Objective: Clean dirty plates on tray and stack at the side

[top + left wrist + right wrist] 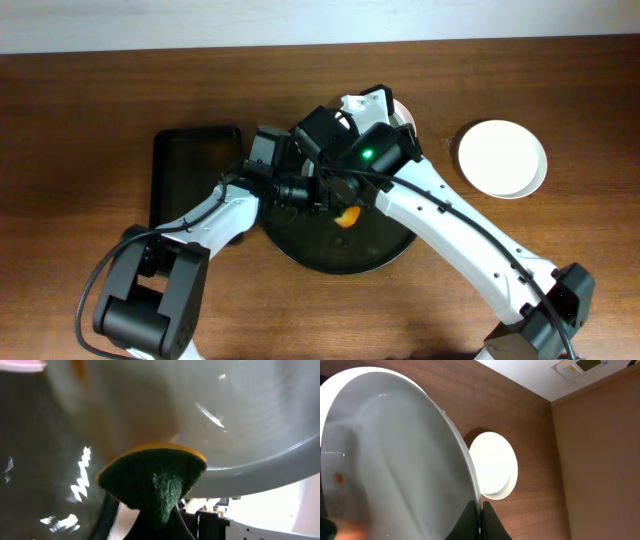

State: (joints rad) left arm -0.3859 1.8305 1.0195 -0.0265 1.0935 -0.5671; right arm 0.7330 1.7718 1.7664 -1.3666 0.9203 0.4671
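Right gripper (481, 521) is pinching the rim of a pale plate (395, 470), jaws closed narrow on its upper edge. The plate is standing tipped up on edge, near upright, above the round black tray (300, 252) at the centre of the wooden surface (80, 90). It's round, so it has no long axis, and its hollow face is turning toward the left arm. It's glazed, glossy and shallow with a raised rim, and a small orange smear (339, 477) is showing on the inner face.

Left gripper (330, 203) is gripping a sponge (155, 477), jaws closed on it. The sponge's rough dark-green scouring side is facing the wrist camera, and its yellow foam edge is touching the plate's inner face.

The round tray is glossy with a raised rim. White stacked plates (500, 158) are sitting flat on the surface to the right, well apart from the tray. A rectangular black tray (195, 165) is lying left of the round one.
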